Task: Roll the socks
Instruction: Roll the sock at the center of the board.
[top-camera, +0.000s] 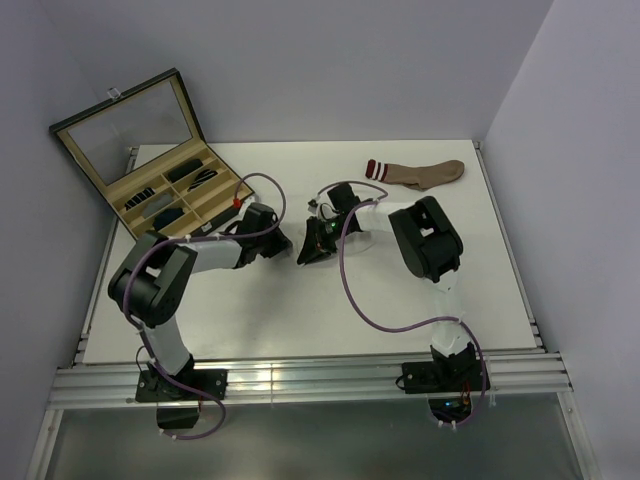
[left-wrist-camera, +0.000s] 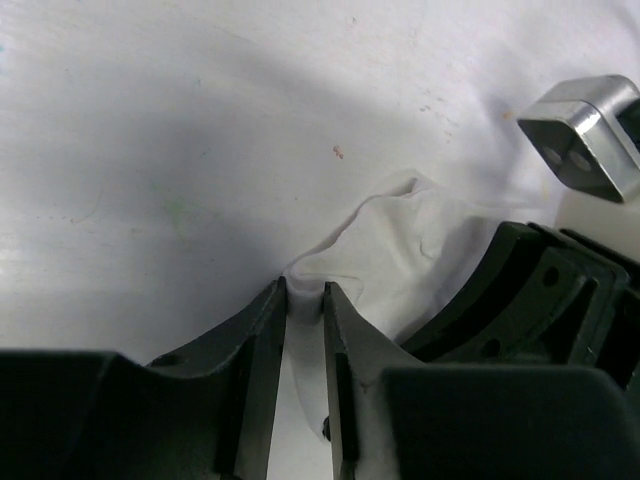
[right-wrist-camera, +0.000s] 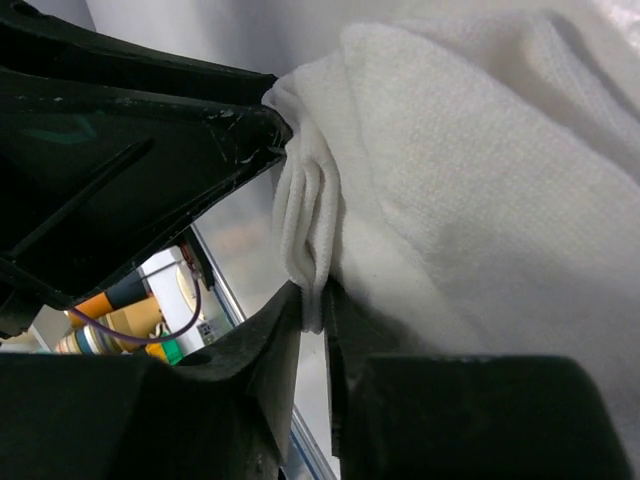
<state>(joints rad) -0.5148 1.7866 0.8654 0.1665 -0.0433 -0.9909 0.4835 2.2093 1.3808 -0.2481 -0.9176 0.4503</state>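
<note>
Looks mid-roll: white sock (left-wrist-camera: 400, 250) bunched mid-counter (top-camera: 300, 310) between the arms, left fingers (left-wrist-camera: 262, 335) and right fingers (right-wrist-camera: 270, 345) each narrow, pinching a fold; next move needs coordinated turning without dropping either pinch

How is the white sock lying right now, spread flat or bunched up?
Bunched up. The white sock sits in crumpled folds, pinched between the left fingers and in layers between the right fingers.
</note>
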